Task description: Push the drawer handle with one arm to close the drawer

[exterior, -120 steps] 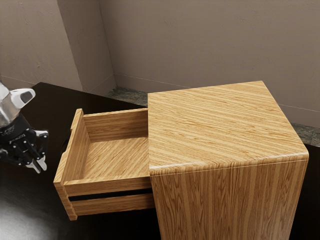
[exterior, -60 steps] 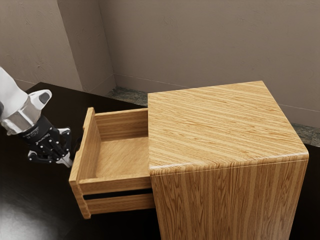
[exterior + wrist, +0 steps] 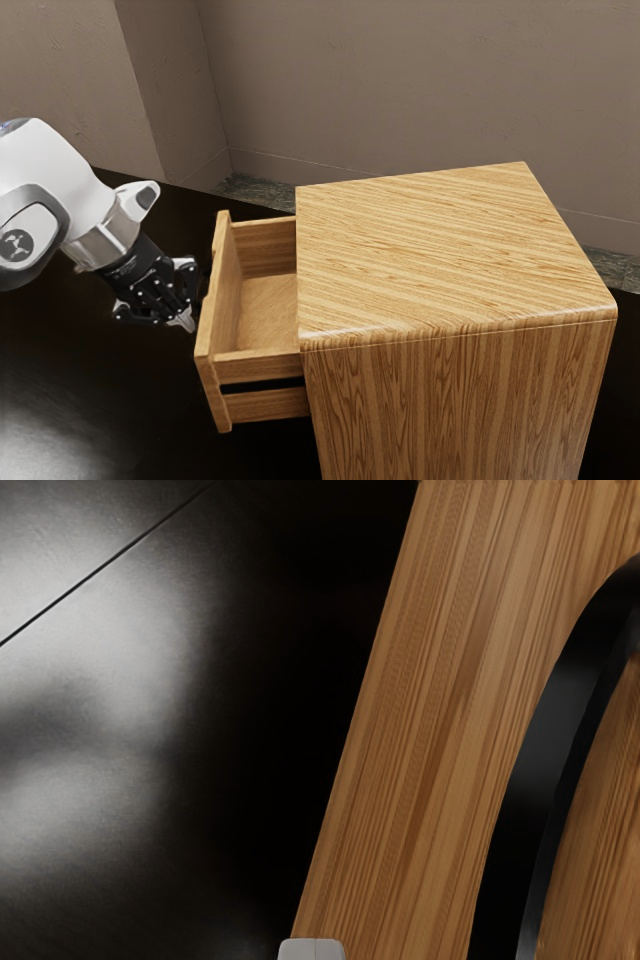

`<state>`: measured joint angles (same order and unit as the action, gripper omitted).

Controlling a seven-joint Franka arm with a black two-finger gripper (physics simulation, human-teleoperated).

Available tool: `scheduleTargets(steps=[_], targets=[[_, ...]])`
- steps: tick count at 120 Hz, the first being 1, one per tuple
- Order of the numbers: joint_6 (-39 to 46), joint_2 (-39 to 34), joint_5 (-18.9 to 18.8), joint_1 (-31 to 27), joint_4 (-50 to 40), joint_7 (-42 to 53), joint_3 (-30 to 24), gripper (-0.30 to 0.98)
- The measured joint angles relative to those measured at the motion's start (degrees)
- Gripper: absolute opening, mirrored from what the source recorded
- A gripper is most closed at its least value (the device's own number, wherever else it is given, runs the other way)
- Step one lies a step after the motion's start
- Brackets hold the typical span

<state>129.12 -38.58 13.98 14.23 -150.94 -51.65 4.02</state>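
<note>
The black two-finger hand (image 3: 184, 321) is closed, empty; right before it stands the open striped-wood drawer (image 3: 218, 305), curved black handle (image 3: 530, 790) beside. Pushing off-centre might skid or jam it.

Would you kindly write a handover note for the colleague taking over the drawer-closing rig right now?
Gripper: shut, holding nothing, at the outer side of the drawer front; I cannot tell whether it touches.
Drawer: partly out of the wooden cabinet, its inside showing. The black curved handle is on its front.
Done: the gripper is placed beside the front, on the side to push from.
Left: push the drawer the rest of the way in, then check that it is closed.
</note>
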Motion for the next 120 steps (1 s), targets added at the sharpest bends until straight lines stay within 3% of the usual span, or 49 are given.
scheduleTargets(steps=[78,108,120], targets=[[7.2,19.9,2.8,3.1,15.9,0.2,-5.7,-0.09],[6.6,11.7,6.1,-9.0,12.3,2.1,-7.7,-0.1],[0.2,12.2,1.5,-13.9,18.2,2.3,-8.1,0.06]])
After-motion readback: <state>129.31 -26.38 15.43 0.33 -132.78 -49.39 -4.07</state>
